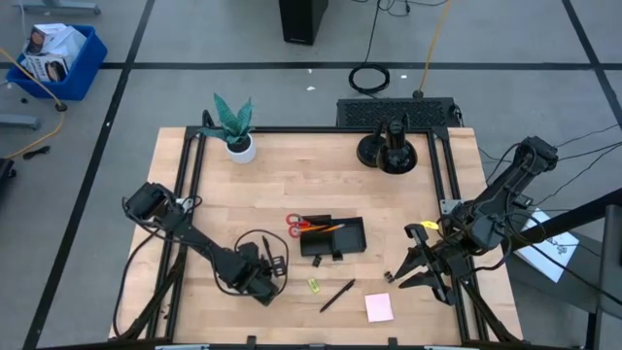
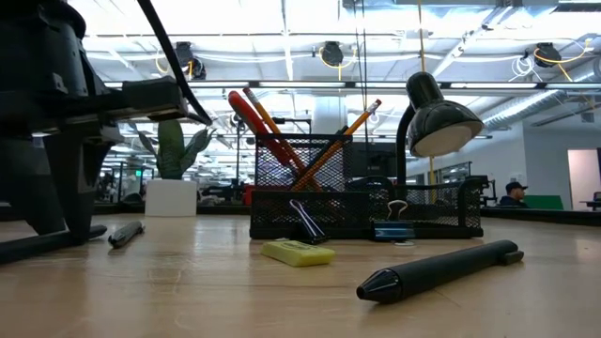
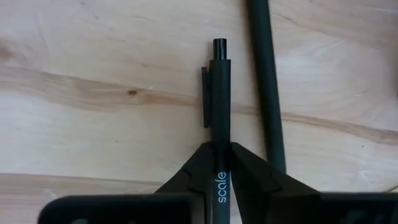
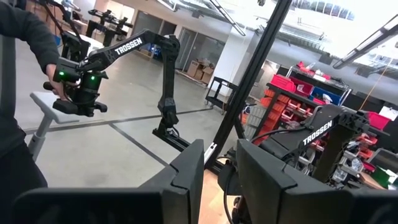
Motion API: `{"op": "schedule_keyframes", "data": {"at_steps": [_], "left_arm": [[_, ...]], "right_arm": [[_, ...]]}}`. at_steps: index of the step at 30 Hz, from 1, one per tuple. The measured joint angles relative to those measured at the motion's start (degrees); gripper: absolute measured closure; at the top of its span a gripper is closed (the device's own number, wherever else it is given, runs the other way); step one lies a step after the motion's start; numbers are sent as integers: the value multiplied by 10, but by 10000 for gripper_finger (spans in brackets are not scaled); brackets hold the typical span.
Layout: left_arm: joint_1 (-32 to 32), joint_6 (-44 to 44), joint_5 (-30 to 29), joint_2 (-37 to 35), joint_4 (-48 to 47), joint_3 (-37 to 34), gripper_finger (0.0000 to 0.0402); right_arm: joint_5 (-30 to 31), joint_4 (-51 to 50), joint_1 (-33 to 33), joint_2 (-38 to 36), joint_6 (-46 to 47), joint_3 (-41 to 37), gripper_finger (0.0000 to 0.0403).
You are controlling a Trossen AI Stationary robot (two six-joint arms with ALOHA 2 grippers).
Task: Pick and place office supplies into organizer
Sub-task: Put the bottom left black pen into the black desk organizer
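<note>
Pen between the left fingers

A black pen (image 3: 219,112) lies on the wood table (image 3: 93,74), the left gripper (image 3: 219,163) closed around its barrel; another pen lies beside it.

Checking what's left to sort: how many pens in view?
3. Two pens lie on the table at the left gripper; another pen lies loose near the organizer. More may be hidden inside it.

I read "scale" in pale letters along the barrel of the slim black plastic pen (image 3: 219,124). "TROSSEN" stands in white on two dark robot arms beyond my table: one (image 4: 134,46), another (image 4: 320,132).
</note>
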Motion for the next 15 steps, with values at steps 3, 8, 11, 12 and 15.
{"op": "schedule_keyframes", "data": {"at_steps": [3, 8, 11, 12, 15], "left_arm": [[-5, 0, 0, -3, -1, -1, 339], [-11, -2, -30, -22, -11, -1, 337], [-14, -4, -49, -34, -19, -1, 343], [-15, -4, -56, -39, -25, -1, 345], [-17, -3, -61, -49, -24, 1, 353]], "right_arm": [[0, 0, 0, 0, -1, 0, 314], [0, 0, 0, 0, -1, 0, 314], [0, 3, 0, 0, -1, 0, 314], [0, 7, 0, 0, -1, 0, 314], [0, 16, 0, 0, -1, 0, 314]]}}
